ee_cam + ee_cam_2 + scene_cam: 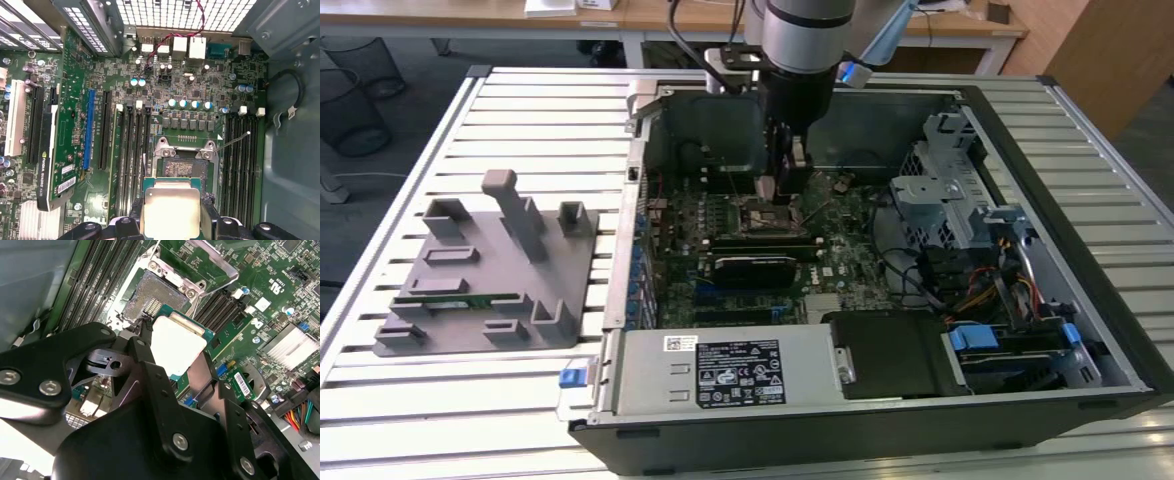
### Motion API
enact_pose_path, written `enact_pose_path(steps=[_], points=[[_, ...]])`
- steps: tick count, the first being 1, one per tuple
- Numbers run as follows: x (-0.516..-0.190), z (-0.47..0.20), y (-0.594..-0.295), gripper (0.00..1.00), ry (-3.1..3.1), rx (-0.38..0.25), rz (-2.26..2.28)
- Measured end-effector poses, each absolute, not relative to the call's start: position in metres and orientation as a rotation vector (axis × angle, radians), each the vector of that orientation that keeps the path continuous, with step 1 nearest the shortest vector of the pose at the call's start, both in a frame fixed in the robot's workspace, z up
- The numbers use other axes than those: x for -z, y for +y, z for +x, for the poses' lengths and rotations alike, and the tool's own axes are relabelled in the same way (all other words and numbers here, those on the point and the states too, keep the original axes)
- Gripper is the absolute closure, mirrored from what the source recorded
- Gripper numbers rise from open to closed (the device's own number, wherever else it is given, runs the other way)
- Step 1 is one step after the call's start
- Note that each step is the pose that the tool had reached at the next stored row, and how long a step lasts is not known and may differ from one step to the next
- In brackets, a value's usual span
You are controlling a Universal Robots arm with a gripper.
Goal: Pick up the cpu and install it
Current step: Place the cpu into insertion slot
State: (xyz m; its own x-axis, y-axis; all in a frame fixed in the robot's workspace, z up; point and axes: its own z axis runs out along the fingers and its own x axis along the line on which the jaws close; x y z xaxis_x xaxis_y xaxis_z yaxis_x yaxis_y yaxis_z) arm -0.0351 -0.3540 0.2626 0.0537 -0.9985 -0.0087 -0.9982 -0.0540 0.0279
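Jaws: clenched on the flat square silver-topped cpu [172,207].
Relation: cpu held level, just beside the open silver-framed socket [184,167], not seated.

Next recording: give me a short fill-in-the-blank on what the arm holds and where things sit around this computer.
1. The gripper is shut on the ____.
2. The motherboard socket is ____, its contacts bare.
3. The grey fixture stands on the exterior view's ____ of the computer case.
Missing words: cpu; empty; left.
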Motion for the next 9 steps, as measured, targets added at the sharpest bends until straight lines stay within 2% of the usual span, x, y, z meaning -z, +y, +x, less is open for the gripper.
enact_pose_path(steps=[9], points=[[-0.2550, -0.0350, -0.3539, 0.47, -2.154, 0.040, 2.266]])
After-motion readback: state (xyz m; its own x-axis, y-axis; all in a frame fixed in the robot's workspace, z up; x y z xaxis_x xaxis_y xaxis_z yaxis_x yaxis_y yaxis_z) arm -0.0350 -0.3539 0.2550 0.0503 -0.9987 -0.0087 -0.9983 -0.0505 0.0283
